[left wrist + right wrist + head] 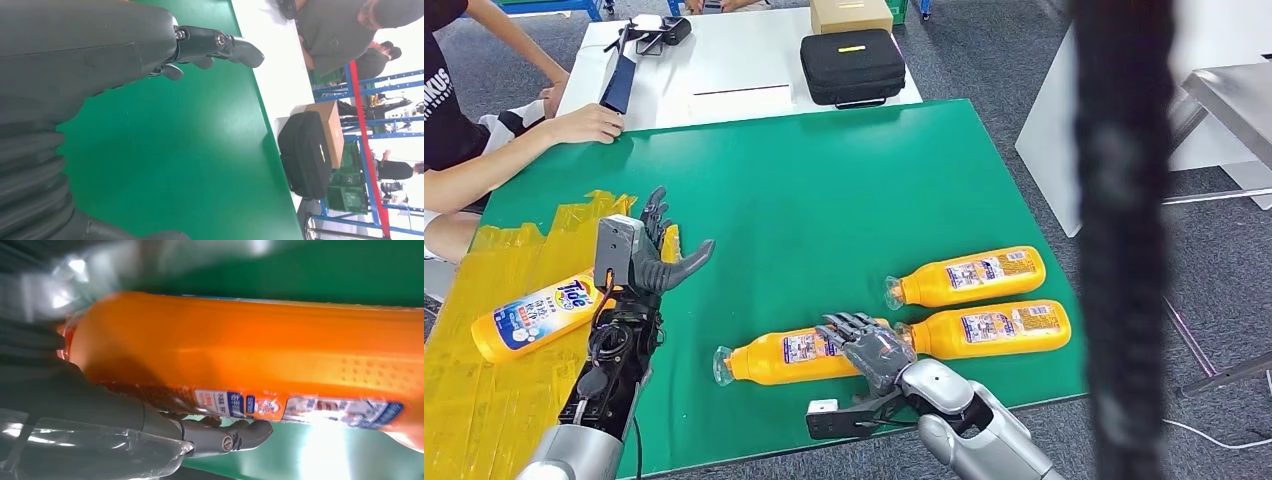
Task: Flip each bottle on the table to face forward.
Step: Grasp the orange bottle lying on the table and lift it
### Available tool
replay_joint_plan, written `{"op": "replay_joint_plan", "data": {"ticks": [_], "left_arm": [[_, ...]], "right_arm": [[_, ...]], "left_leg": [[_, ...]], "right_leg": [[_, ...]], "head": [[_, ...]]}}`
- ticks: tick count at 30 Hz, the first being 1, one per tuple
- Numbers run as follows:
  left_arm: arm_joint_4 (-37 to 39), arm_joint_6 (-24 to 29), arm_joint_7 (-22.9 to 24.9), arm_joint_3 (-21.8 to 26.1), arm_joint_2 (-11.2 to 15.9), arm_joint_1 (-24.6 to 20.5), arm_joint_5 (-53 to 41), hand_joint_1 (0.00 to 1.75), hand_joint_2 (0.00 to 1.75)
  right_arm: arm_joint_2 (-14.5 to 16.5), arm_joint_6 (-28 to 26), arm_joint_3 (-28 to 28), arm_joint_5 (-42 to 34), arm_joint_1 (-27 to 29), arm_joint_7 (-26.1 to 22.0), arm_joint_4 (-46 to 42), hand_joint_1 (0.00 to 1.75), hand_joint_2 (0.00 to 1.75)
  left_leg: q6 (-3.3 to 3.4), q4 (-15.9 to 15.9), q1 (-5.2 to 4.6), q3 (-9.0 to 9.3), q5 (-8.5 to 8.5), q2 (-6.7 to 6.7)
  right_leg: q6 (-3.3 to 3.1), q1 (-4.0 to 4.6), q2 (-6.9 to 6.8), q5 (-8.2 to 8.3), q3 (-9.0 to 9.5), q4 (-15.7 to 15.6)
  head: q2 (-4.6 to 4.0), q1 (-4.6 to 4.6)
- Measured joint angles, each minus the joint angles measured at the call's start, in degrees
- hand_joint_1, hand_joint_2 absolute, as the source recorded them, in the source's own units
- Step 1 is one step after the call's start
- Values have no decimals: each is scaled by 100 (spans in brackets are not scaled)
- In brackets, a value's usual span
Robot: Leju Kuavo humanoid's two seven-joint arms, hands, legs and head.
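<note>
Four orange detergent bottles lie on their sides on the green table (824, 180). One (534, 318) shows its front label and rests on the yellow tape at the left. Two lie at the right, the far one (969, 275) and the near one (989, 328), both showing small-print labels. My right hand (869, 350) grips the body of the near-middle bottle (774, 358), fingers over the top. In the right wrist view that bottle (250, 350) lies against my right hand (75, 395), with the fingers along its lower edge. My left hand (649, 250) hovers open beside the left bottle, and its fingers (220, 42) are spread above the green surface.
A person sits at the far left with a hand (589, 122) on the table's back edge. Behind stands a white table with a black case (852, 65) and a cardboard box (851, 12). A dark blurred vertical bar (1124, 240) crosses the right foreground. Yellow tape (484, 390) covers the near-left corner.
</note>
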Motion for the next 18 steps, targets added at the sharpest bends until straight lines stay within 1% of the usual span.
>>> {"op": "replay_joint_plan", "data": {"ticks": [4,11,12,13,15,16,17,18], "left_arm": [[0,0,2,-81,-1,25,68,0,175],[-1,0,2,-137,-1,32,80,0,175],[-2,0,2,-138,-1,34,82,0,175],[-1,0,2,-138,-1,35,83,0,175],[-1,0,2,-138,-1,36,84,0,175],[-1,0,3,-139,-1,37,85,0,175],[-1,0,4,-140,-1,37,89,0,175],[-1,1,5,-142,-2,38,98,0,175]], "right_arm": [[66,-81,7,183,-84,250,233,14,175],[123,-90,5,211,-165,296,416,14,175],[129,-90,5,212,-168,297,428,24,175],[134,-90,5,214,-172,297,439,55,175],[139,-92,6,234,-180,317,459,132,175],[143,-96,7,260,-184,344,473,160,175],[150,-114,7,297,-189,385,493,167,175],[164,-147,4,340,-195,431,523,170,175]], "left_leg": [[0,0,0,15,-1,2],[-1,-1,0,55,-6,3],[-1,-1,0,59,-6,3],[-1,-1,0,63,-6,3],[-1,-1,0,69,-5,3],[-1,-1,0,71,-5,3],[-1,-1,0,72,-4,3],[-1,-1,0,72,-4,3]], "right_leg": [[-1,0,1,-1,14,-1],[-1,0,1,-2,52,-4],[-1,0,1,-2,57,-4],[-1,1,1,-2,61,-4],[-1,1,1,-2,66,-4],[-1,1,1,-1,67,-4],[-1,1,1,-1,68,-4],[-1,2,1,-1,69,-3]], "head": [[0,1],[0,1],[0,1],[0,1],[0,1],[0,0],[0,0],[0,0]]}}
